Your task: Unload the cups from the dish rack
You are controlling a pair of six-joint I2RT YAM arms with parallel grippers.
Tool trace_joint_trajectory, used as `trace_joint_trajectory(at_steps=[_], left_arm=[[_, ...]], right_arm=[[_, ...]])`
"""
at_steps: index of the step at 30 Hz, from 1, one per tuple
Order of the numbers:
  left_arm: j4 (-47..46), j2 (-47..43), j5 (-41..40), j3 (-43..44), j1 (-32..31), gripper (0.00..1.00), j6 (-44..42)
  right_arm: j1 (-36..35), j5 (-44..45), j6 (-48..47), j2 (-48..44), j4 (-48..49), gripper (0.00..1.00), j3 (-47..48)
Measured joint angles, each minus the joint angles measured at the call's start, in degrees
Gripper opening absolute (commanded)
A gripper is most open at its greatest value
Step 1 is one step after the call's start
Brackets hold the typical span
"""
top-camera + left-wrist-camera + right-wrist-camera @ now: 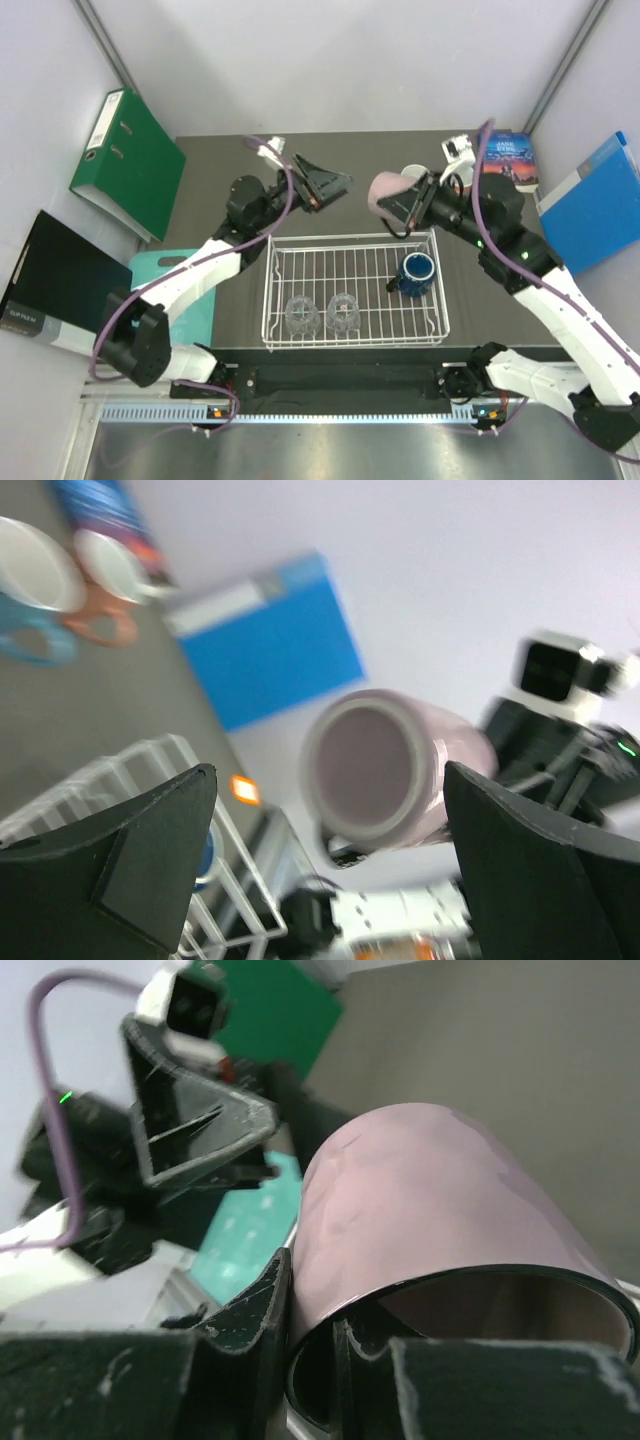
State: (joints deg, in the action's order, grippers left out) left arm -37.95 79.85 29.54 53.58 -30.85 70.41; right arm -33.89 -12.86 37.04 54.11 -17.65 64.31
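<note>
The white wire dish rack [355, 240] sits mid-table. In it stand a dark navy mug [417, 270] and two clear glass tumblers [302, 312] [343, 310]. My right gripper [403, 207] is shut on the rim of the mauve-pink mug [385, 195] and holds it tilted above the rack's far edge; one finger [250, 1310] is outside the mug [430, 1200] and one inside. My left gripper [338, 186] is open and empty, facing the mug's base a short way off. The light blue mug [30, 590] and orange mug [105, 580] stand on the table behind.
A green binder [125, 160], a black folder [55, 275] and a teal cutting board [165, 270] lie to the left. A blue binder [600, 200] and a book [510, 160] are at the right rear. Walls close in the table's back and sides.
</note>
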Motion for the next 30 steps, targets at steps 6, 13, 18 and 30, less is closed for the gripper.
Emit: trace_joint_trajectory(at_steps=[6,13,18,30], left_arm=[[20.24,-7.96,-15.78,-2.08,3.06,0.99,-3.3],[40.0,-11.15,-27.98,-3.1,3.04,0.99,-5.44],[49.92,-12.63,-34.58,-3.04,3.04,0.99,-7.19],[59.93,-14.1,-43.41,0.02,3.04,0.99,-9.33]], right_arm=[[0.07,11.26,-4.68,15.45,-11.65,0.0,18.75],[0.35,20.31,-5.18,37.05,-20.81,0.0,34.21],[0.37,22.58,-3.28,51.71,-26.67,0.0,42.95],[2.97,22.49,1.03,70.9,-34.05,0.0,62.31]])
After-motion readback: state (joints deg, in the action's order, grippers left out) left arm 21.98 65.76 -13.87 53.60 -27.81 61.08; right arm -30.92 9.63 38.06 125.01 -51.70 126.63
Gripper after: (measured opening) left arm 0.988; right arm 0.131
